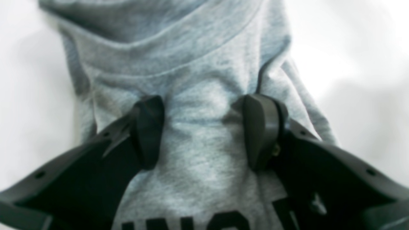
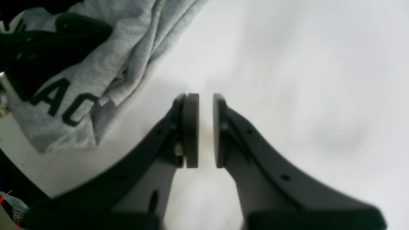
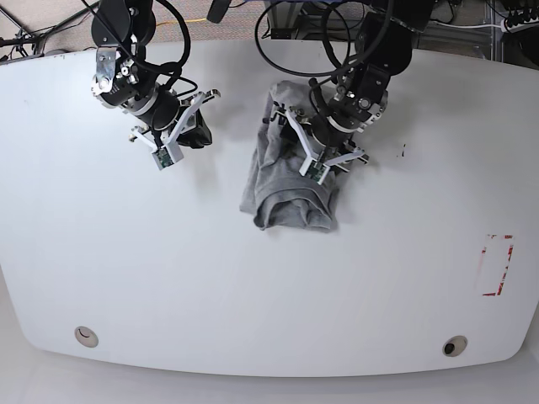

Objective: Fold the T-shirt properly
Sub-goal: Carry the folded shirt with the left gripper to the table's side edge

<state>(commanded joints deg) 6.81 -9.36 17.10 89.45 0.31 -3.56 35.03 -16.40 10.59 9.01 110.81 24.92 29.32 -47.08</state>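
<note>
The left gripper (image 1: 204, 132), fingers parted, pressed into the grey T-shirt (image 1: 201, 179). The right gripper (image 2: 206, 131), slightly parted, hovered over white tabletop (image 2: 303, 105).

Two black robot arms (image 3: 139, 71) (image 3: 375, 63), white angular brackets, looping black cables, dark rounded jaws

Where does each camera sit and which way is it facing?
Left wrist: on the left arm, looking down past its open black claw at the heather-grey cotton T-shirt.
Right wrist: on the right arm, looking down past its own black claw at the white tabletop, with the left claw at upper left.
Base: above the table, looking down, both arms showing.
All share the shirt; the wrist views share its dark lettering.
</note>
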